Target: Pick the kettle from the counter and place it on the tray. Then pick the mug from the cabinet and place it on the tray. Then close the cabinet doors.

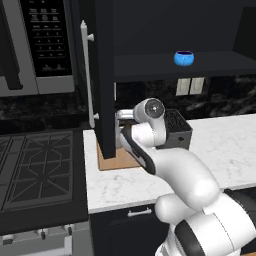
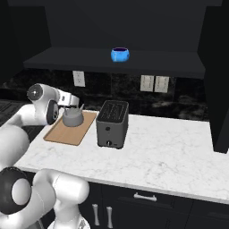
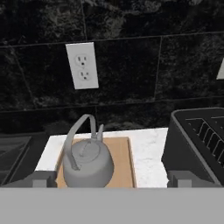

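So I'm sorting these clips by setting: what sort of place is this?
A home kitchen, and a rendered one by its look: a gas stovetop with a microwave above it, and a toaster on a marble-look counter under dark wall cupboards.

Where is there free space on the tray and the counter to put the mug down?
The tray is bare in front of the kettle. The counter is open right of the toaster, out to the cabinet door. It is crowded at the tray's back, where kettle, toaster and gripper meet.
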Robot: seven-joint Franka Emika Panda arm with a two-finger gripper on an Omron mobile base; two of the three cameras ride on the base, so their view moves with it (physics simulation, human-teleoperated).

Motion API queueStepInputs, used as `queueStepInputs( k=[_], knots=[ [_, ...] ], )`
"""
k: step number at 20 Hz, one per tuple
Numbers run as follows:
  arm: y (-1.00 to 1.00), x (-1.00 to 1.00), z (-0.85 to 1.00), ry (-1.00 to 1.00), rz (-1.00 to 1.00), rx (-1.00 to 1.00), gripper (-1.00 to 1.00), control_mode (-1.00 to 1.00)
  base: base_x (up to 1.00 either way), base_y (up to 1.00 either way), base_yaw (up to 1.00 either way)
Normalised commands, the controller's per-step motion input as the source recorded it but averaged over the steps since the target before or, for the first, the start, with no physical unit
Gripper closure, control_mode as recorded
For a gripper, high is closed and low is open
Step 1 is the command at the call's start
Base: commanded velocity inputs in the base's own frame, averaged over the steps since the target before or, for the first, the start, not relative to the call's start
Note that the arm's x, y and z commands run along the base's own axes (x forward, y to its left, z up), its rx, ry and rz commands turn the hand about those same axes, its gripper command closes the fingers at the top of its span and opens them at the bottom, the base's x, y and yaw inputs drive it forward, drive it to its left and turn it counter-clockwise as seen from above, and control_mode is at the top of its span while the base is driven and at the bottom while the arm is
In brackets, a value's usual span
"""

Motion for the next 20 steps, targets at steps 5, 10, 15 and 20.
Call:
queueStepInputs(
  k=[5, 10, 15, 20],
  knots=[
    [-0.17, -0.58, 0.42, -0.19, -0.02, -0.11, -1.0, -1.0, 0.0, 0.0, 0.0],
    [-0.31, -0.42, 0.48, -0.11, -0.05, -0.07, -1.0, -1.0, 0.0, 0.0, 0.0],
    [-0.37, -0.32, 0.59, -0.01, -0.14, 0.0, -1.0, -1.0, 0.0, 0.0, 0.0],
    [-0.33, -0.19, 0.54, 0.11, -0.17, 0.01, -1.0, -1.0, 0.0, 0.0, 0.0]
  ],
)
